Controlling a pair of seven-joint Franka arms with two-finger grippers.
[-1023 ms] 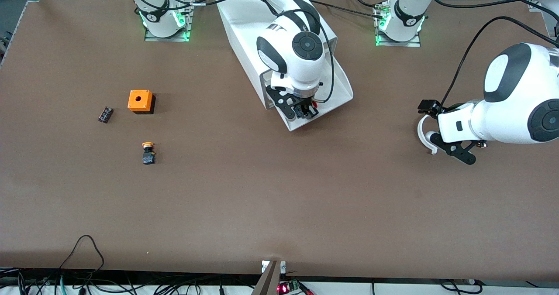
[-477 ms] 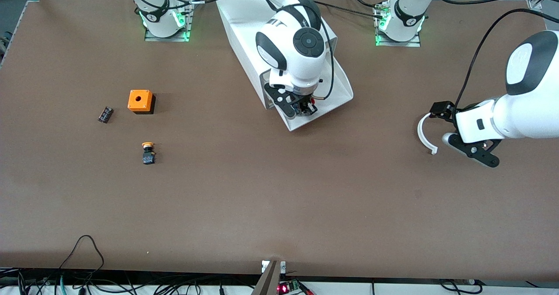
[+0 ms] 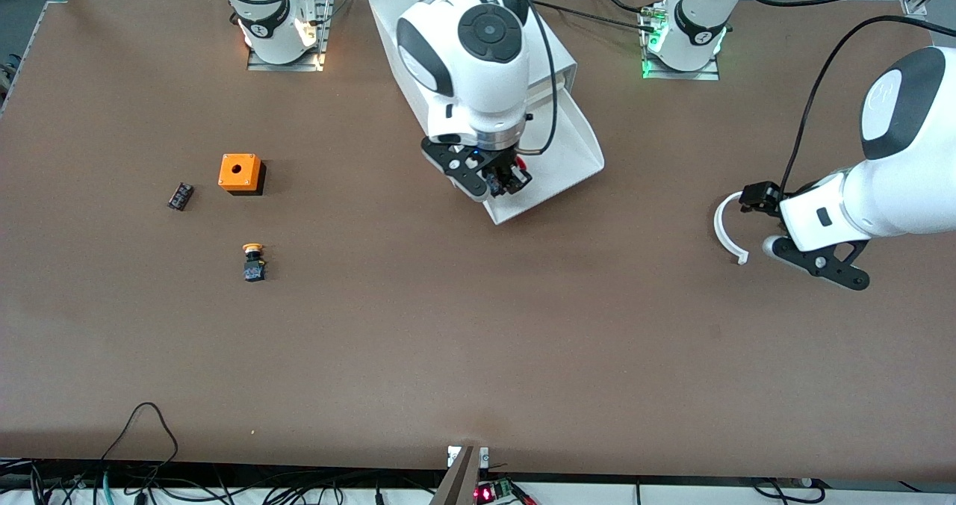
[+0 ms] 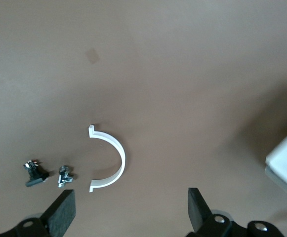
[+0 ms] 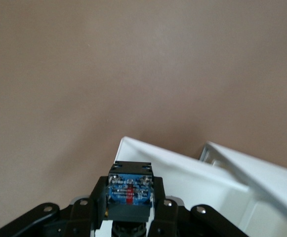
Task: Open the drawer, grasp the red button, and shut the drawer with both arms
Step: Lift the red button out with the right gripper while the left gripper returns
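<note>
The white drawer (image 3: 569, 146) stands pulled out of its white cabinet (image 3: 556, 55) at the middle of the table's robot side. My right gripper (image 3: 502, 181) hangs over the drawer's front corner, shut on the button (image 3: 499, 184). The button's red cap peeks out beside the fingers. In the right wrist view the button's blue-and-black body (image 5: 130, 190) sits clamped between the fingers, above the drawer's wall (image 5: 183, 173). My left gripper (image 3: 777, 247) is open and empty over bare table toward the left arm's end; its fingers (image 4: 64, 212) stand wide apart.
A white curved clip (image 3: 727, 228) lies on the table just by the left gripper, with two small metal parts (image 4: 34, 173) next to it. Toward the right arm's end sit an orange box with a hole (image 3: 240, 172), a yellow-capped button (image 3: 254, 261) and a small black part (image 3: 180, 196).
The right gripper has lifted up out of the drawer with the button and shifted a little toward the right arm's end. The left arm has drawn back slightly from the clip.
</note>
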